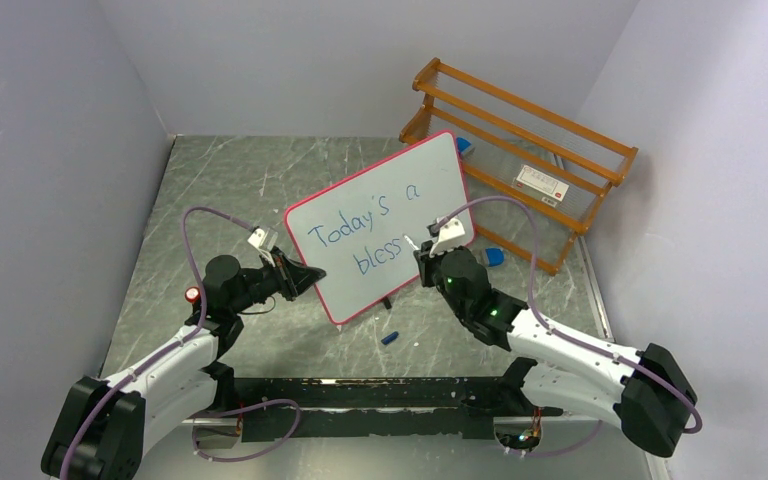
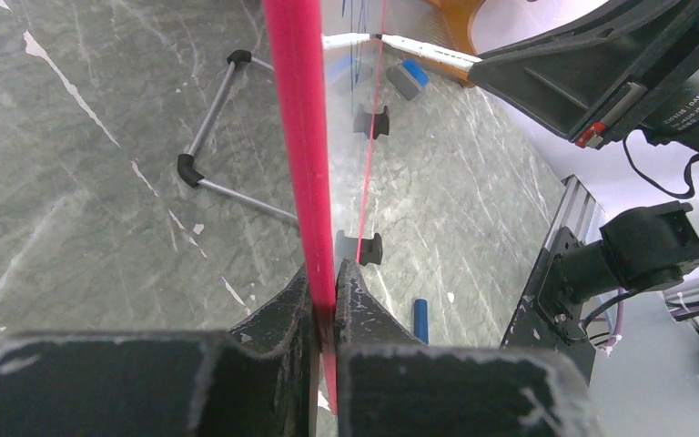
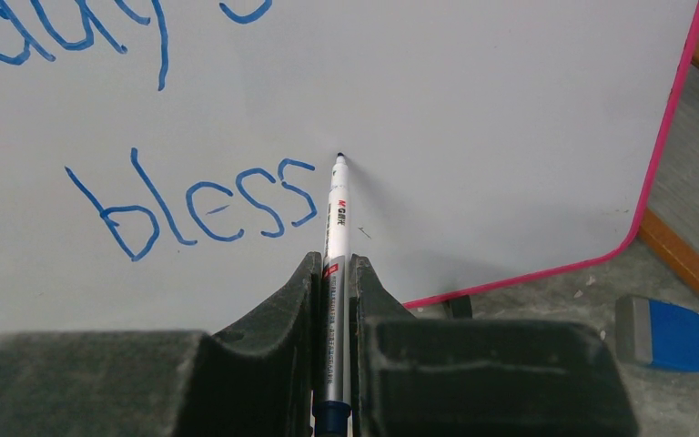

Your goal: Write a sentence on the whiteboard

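Note:
The whiteboard [image 1: 435, 170] stands tilted on the table, white with a pink rim [image 2: 296, 137]. The sentence [image 1: 365, 232] on it reads "Today's a" over "bless" [image 3: 209, 205] in blue. My left gripper [image 1: 312, 273] is shut on the board's lower left edge, and in the left wrist view the rim runs between the fingers [image 2: 364, 305]. My right gripper [image 1: 422, 250] is shut on a white marker [image 3: 337, 218]. The marker's tip rests on the board [image 3: 510, 109] just right of the last "s".
An orange wooden rack [image 1: 520, 150] lies behind the board at the back right. A blue eraser [image 1: 493, 256] sits by the board's right corner. A blue marker cap [image 1: 389, 338] lies in front of the board. Wire stand legs [image 2: 209, 118] prop the board from behind.

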Robot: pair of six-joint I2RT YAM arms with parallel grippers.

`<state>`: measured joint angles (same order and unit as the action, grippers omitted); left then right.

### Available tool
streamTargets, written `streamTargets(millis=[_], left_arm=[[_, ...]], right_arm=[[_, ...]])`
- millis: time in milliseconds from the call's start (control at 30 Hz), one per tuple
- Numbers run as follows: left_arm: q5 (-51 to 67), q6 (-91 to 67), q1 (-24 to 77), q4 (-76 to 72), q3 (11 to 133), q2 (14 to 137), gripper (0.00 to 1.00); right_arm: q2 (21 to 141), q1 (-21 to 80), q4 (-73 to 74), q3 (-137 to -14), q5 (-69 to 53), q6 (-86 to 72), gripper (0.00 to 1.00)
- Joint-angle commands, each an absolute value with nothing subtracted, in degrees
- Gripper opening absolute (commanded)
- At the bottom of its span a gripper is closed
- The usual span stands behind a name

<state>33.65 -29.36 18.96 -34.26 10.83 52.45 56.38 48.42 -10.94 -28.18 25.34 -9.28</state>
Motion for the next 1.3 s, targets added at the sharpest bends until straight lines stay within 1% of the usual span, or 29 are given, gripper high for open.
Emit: streamTargets(millis=[0, 333, 733, 1267], left_arm=[[29.0, -25.7, 18.7, -32.2, 10.5, 52.7, 0.05], [28.6, -25.7, 18.7, -31.9, 10.5, 52.3, 0.05], [27.8, -25.7, 18.7, -31.0, 10.7, 52.1, 0.05], [28.0, -25.8, 18.7, -31.1, 10.7, 51.9, 0.05]], right_arm=[[56.7, 47.7, -14.3, -30.0, 24.2, -8.5, 0.00], [57.6, 47.1, -11.9, -29.9, 24.5, -9.7, 0.00], [53.3, 47.1, -8.6, -28.5, 24.5, -10.6, 0.00], [56.5, 47.1, -9.4, -28.6, 24.1, -10.8, 0.00]])
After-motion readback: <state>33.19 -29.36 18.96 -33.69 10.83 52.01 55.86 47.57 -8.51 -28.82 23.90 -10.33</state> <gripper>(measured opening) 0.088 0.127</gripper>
